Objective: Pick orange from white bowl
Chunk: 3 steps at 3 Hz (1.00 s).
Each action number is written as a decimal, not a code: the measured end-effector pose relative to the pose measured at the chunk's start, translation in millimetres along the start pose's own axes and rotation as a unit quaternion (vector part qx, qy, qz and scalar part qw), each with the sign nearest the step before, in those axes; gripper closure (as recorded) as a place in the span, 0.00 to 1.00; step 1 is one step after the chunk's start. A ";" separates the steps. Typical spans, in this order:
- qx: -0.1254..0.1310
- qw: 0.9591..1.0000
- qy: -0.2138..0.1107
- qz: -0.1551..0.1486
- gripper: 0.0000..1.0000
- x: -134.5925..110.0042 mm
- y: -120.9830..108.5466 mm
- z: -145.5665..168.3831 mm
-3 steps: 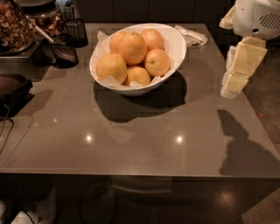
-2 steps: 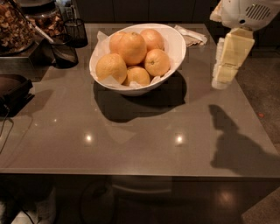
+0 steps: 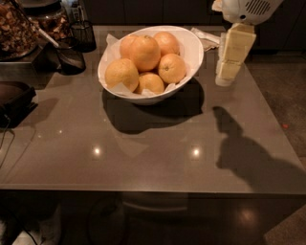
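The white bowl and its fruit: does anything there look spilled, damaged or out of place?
Nothing stands out. The white bowl sits on the table, all fruit inside it, the orange on top. The paper lining pokes over the rim. The gripper hangs right of the bowl, apart from it.

A glossy grey-brown table (image 3: pixel 143 162) filled the dim foreground, with two small glints of overhead light (image 3: pixel 97 151) on its top and a hard shadow (image 3: pixel 248 153) near its right edge. Dark cabinet fronts (image 3: pixel 143 9) ran behind it and speckled floor (image 3: pixel 282 91) showed at right. The gripper (image 3: pixel 224 79) hung over the table's far right corner.
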<state>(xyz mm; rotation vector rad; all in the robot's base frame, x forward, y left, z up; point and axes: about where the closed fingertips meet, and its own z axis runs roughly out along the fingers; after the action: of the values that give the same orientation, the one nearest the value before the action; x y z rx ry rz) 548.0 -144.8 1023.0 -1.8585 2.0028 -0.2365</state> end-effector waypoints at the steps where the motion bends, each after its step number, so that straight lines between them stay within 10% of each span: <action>1: -0.006 0.999 0.013 -0.046 0.00 -19.3 -29.5 16.1; 3: 0.002 0.997 0.003 -0.075 0.00 -51.8 -56.4 27.6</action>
<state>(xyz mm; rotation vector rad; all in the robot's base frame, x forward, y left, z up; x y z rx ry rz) 612.7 -95.7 1028.5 -2.0100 1.8674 -0.2876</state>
